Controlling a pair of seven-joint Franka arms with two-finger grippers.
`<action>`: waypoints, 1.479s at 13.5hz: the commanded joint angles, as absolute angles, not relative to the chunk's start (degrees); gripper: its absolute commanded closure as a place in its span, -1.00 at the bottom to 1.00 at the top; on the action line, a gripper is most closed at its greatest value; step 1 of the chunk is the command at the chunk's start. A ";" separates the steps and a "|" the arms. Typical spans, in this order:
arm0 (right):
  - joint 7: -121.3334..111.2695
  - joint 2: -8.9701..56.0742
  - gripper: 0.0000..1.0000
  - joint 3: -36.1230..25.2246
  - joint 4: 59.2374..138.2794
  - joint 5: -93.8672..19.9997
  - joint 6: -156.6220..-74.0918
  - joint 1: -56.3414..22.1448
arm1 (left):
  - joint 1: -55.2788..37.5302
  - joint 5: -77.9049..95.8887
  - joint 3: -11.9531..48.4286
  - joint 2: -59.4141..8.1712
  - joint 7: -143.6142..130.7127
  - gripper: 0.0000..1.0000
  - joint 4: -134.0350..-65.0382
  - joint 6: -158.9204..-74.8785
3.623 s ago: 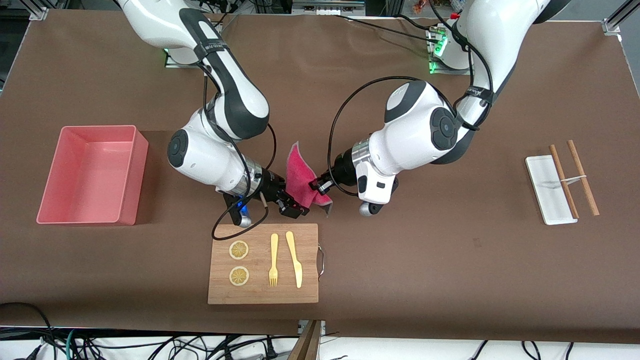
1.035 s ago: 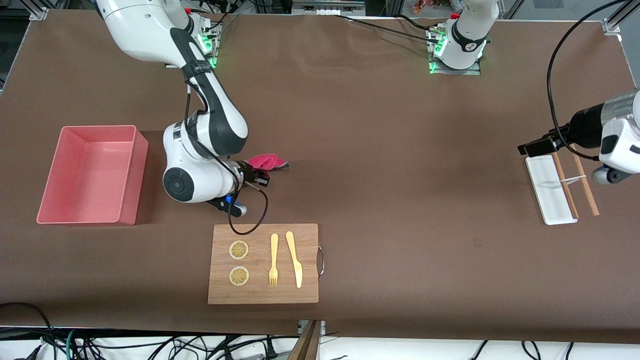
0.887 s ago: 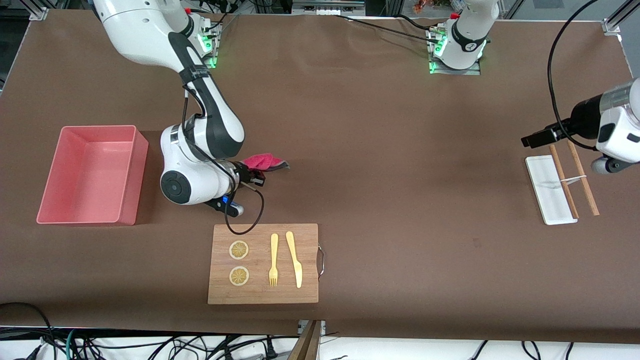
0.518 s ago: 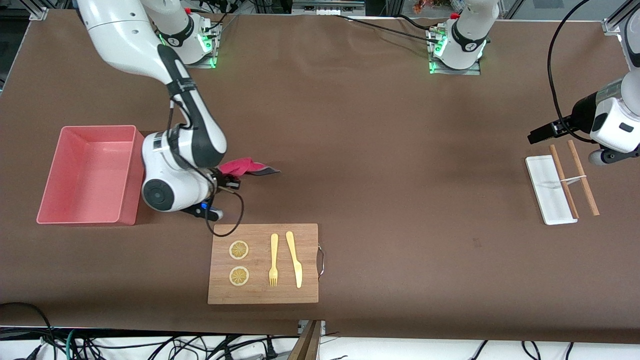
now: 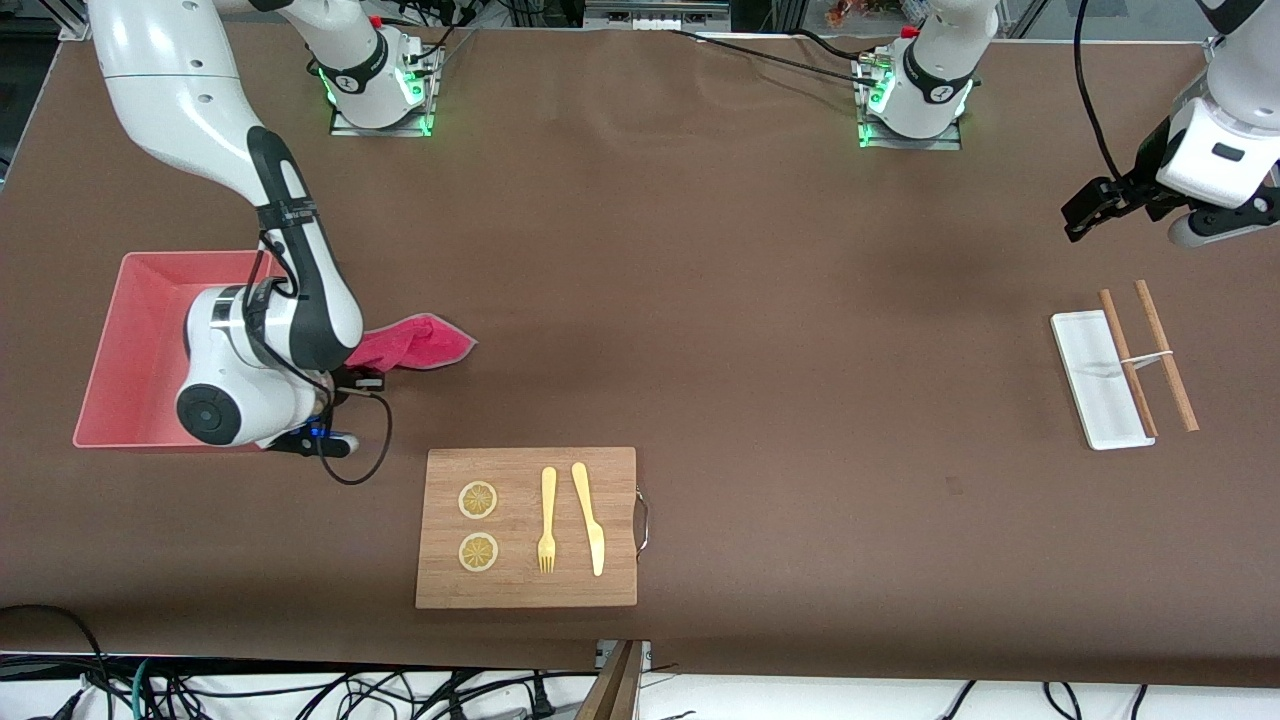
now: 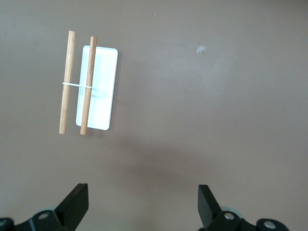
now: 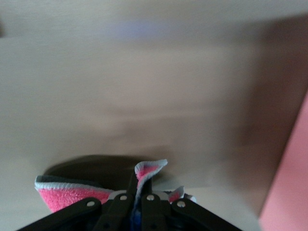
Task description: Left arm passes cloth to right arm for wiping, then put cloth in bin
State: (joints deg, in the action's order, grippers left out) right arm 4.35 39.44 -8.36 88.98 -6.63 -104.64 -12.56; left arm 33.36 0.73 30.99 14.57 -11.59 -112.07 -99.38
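crimson cloth [image 5: 415,343] pinched in your right gripper [image 5: 352,378] beside the pink bin [image 5: 130,340], arm bent low, left gripper [image 5: 1090,210] spread wide, raised near the white tray [image 5: 1098,380]

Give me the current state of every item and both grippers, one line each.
cloth: clamped in the right gripper, trailing beside the bin
bin: upright, no cloth inside yet
right gripper: shut on the cloth, beside the bin
left gripper: open, holding nothing, waiting above the table near the white tray
white tray: flat on the table
banded wooden sticks: one lying across the tray
cutting board: carrying fork, knife, two lemon slices
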 commanded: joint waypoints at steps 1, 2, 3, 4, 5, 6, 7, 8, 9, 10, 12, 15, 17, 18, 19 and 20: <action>-1.04 39.02 1.00 -8.53 89.38 -2.12 -106.60 -11.69 | 33.93 1.76 31.38 12.05 -9.58 -1.00 -109.25 -99.93; -0.62 39.11 1.00 -8.53 89.30 -2.46 -106.79 -11.95 | 33.93 1.76 31.38 11.69 -9.58 -1.00 -108.73 -99.93; 0.08 39.46 1.00 -8.35 89.38 -2.81 -108.18 -12.65 | 33.93 1.67 31.38 10.99 -9.49 -1.00 -107.85 -99.84; 0.78 39.81 1.00 -8.18 89.38 -3.33 -109.41 -13.35 | 34.01 1.67 31.38 10.29 -9.49 -1.00 -106.97 -99.93; 2.71 40.34 1.00 -7.83 89.38 -4.73 -110.12 -13.71 | 34.01 1.67 31.29 9.59 -9.41 -1.00 -106.27 -99.84; 4.38 40.52 1.00 -7.39 89.38 -6.49 -111.17 -14.41 | 33.49 1.67 31.03 9.75 -9.14 -1.00 -106.00 -99.84; 6.13 41.13 1.00 -7.03 89.30 -8.16 -112.57 -15.37 | 30.79 1.67 30.16 9.67 -9.23 -1.00 -106.00 -99.84; 8.76 41.74 1.00 -6.94 89.21 -10.26 -114.50 -16.34 | 24.93 1.58 24.49 9.49 -9.49 -1.00 -106.00 -99.84; 10.96 42.10 1.00 -6.86 89.03 -12.63 -115.83 -18.00 | 18.00 1.50 17.91 9.23 -9.49 -1.00 -106.00 -99.67; 12.81 42.10 1.00 -6.42 88.95 -15.27 -117.23 -19.58 | 14.10 1.32 13.75 9.05 -9.32 -1.00 -106.00 -98.80; 17.64 42.45 1.00 -4.32 88.86 -19.49 -120.74 -21.09 | 11.96 1.06 11.26 6.08 -9.23 -1.00 -102.86 -94.86; 27.73 43.33 1.00 -2.29 87.90 -20.74 -126.80 -25.47 | 7.49 0.88 6.17 -2.53 -9.93 -1.00 -88.02 -84.41; 35.21 44.29 1.00 -2.29 86.67 -20.83 -130.85 -28.64 | 1.00 0.79 -0.23 -3.43 -9.93 -1.00 -86.05 -82.44; 38.29 44.99 1.00 -2.20 85.62 -20.92 -132.35 -29.44 | -1.47 0.79 -2.79 -3.25 -9.93 -1.00 -86.04 -82.44; 40.67 45.61 1.00 -1.07 84.91 -21.79 -133.58 -29.62 | -3.23 0.79 -3.94 -2.90 -10.19 -1.00 -86.13 -82.53; 41.65 45.88 1.00 0.25 84.55 -23.19 -135.07 -29.62 | -4.99 0.62 -5.09 -2.20 -10.89 -1.00 -86.57 -82.62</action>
State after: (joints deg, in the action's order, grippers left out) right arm 38.90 43.84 -1.30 87.31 -20.71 -133.11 -29.88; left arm -0.86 0.76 -2.05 -2.20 -10.57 -88.39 -84.38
